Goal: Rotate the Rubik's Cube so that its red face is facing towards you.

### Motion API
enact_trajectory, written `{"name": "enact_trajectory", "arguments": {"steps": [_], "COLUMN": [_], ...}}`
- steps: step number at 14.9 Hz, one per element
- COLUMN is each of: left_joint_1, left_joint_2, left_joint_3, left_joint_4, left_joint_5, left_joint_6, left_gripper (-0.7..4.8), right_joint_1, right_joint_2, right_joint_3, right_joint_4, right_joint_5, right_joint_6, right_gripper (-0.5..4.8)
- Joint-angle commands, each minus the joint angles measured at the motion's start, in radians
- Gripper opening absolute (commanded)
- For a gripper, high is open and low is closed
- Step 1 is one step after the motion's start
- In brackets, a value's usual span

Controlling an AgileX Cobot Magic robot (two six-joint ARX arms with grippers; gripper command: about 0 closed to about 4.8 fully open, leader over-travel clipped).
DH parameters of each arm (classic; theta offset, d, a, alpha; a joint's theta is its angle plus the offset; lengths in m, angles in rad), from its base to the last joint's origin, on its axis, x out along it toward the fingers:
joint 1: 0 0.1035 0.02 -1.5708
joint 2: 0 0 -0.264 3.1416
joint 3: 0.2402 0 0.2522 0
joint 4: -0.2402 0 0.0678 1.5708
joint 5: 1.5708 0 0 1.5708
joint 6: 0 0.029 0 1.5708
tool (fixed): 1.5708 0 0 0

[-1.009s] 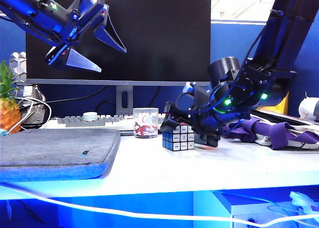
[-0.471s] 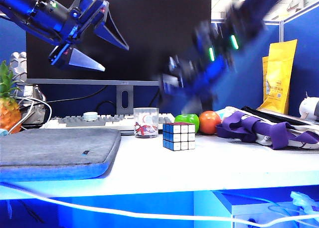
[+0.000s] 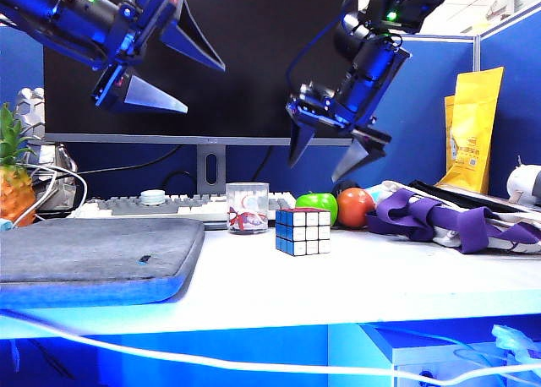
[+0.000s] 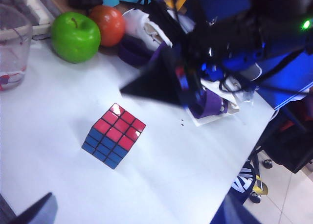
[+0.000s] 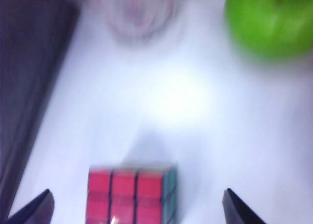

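The Rubik's Cube (image 3: pixel 303 231) stands free on the white table, blue and white sides toward the exterior view. Its red face (image 4: pixel 120 127) points up, also filling the top of the Rubik's Cube (image 5: pixel 124 194) in the right wrist view. My right gripper (image 3: pixel 314 171) hangs open, fingers pointing down, above and slightly behind the cube, touching nothing. In its own view the right gripper (image 5: pixel 137 202) has one fingertip on each side of the cube, far above it. My left gripper (image 3: pixel 205 89) is open, high at the upper left before the monitor; the left gripper (image 4: pixel 139 209) looks down on the cube.
A patterned glass cup (image 3: pixel 247 207) stands just left of the cube, with a green apple (image 3: pixel 317 205) and a red fruit (image 3: pixel 355 206) behind it. Purple cloth (image 3: pixel 439 218) lies at the right, a grey pad (image 3: pixel 93 252) at the left, a keyboard (image 3: pixel 152 205) behind.
My right arm has swung up from low beside the cube to well above it, its open fingers now pointing down. The cube stays put. The left gripper has barely shifted.
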Motion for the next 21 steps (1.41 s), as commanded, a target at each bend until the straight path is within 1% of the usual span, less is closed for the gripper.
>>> {"name": "enact_trajectory", "arguments": {"steps": [1,4,7,9,11,13,15,17,19,20,21], "left_joint_1": [0.0,0.0,0.0,0.0,0.0,0.0,0.0,0.0,0.0,0.0,0.0], "left_joint_2": [-0.006,-0.006,-0.005,-0.005,-0.005,-0.005,-0.005,-0.005,-0.005,-0.005,-0.005], "left_joint_3": [0.006,0.005,0.005,0.005,0.005,0.005,0.005,0.005,0.005,0.005,0.005], "left_joint_4": [0.008,0.005,0.0,0.0,-0.003,-0.007,-0.018,-0.025,-0.034,-0.041,-0.056], "left_joint_5": [0.024,0.045,0.051,0.051,0.051,0.051,0.052,0.066,0.069,0.07,0.07], "left_joint_6": [-0.008,-0.02,-0.019,-0.019,-0.019,-0.02,-0.019,-0.02,-0.019,-0.017,-0.017], "left_gripper": [4.79,4.79,4.79,4.79,4.79,4.79,4.79,4.79,4.79,4.79,4.79], "right_joint_1": [0.008,0.034,0.059,0.065,0.065,0.067,0.072,0.075,0.082,0.083,0.085], "right_joint_2": [0.001,0.058,0.081,0.101,0.133,0.167,0.186,0.214,0.23,0.231,0.235], "right_joint_3": [0.007,0.007,0.007,0.008,0.009,0.009,0.053,0.125,0.156,0.156,0.156], "right_joint_4": [-0.047,-0.091,-0.072,-0.046,-0.057,-0.042,-0.02,-0.034,-0.032,-0.043,-0.079], "right_joint_5": [-0.024,-0.027,-0.024,0.007,0.029,0.043,0.05,0.051,0.054,0.057,0.077], "right_joint_6": [-0.026,-0.071,-0.093,-0.116,-0.137,-0.139,-0.14,-0.138,-0.14,-0.145,-0.16], "right_gripper": [4.79,4.79,4.79,4.79,4.79,4.79,4.79,4.79,2.25,2.41,2.74]}}
